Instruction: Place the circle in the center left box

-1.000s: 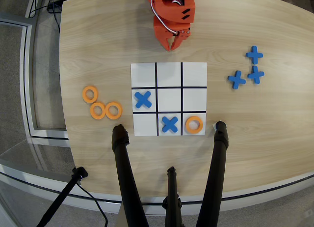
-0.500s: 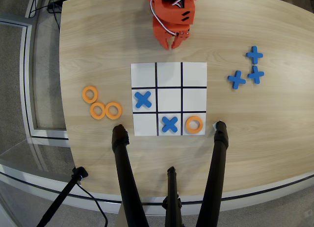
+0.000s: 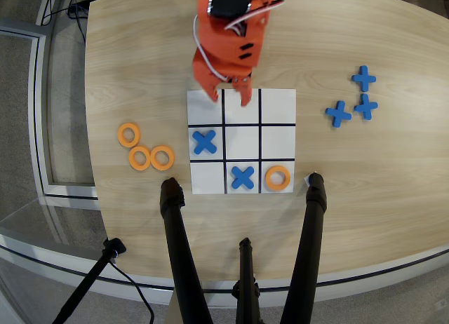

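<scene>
1. Overhead view only: orange arm reaches in from the top edge, hand (image 3: pixel 230 94) over the top row of the 3x3 grid sheet (image 3: pixel 277 99), above the line between the left and middle columns.
2. Fingers spread, nothing visible between them; hanging empty, likely moving ahead of a pick.
3. Three loose orange rings on the bare tabletop (image 3: pixel 351 198) left of the grid, clustered as a supply pile; nearest one, taken here as the circle (image 3: pixel 162 157), just beside the grid's left edge, touching or almost touching its neighbour ring (image 3: pixel 139 158). Third ring (image 3: pixel 128 135) a little above.
4. Circle well apart from hand: lower and to the left, off the sheet.
5. Center right box (image 3: pixel 278 142) at right end of middle row, empty white.
6. Already played: ring (image 3: pixel 278 177) bottom right cell, blue cross (image 3: pixel 204 142) middle row left cell, blue cross (image 3: pixel 243 177) bottom middle.
7. Spare blue crosses (image 3: pixel 354 103) grouped on tabletop at right.
8. Task judged not yet started: pick still to do.
</scene>
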Robot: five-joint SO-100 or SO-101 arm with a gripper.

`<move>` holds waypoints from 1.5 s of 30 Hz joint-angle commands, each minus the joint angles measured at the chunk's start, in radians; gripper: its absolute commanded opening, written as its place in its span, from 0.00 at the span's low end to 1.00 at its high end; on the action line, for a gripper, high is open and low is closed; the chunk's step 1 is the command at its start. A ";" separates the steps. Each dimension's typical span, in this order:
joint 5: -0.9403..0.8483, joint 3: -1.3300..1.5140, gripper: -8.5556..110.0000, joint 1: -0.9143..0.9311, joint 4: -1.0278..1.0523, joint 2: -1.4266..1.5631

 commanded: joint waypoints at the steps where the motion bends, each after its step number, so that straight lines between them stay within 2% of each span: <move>1: -0.008 -0.167 0.24 0.054 -0.058 -0.175; 12: 0.015 -0.586 0.24 0.170 -0.107 -0.623; 22: 0.028 -0.864 0.24 0.227 -0.107 -0.902; 34: 0.048 -1.068 0.24 0.259 -0.103 -1.164; 45: 0.058 -1.108 0.24 0.275 -0.121 -1.284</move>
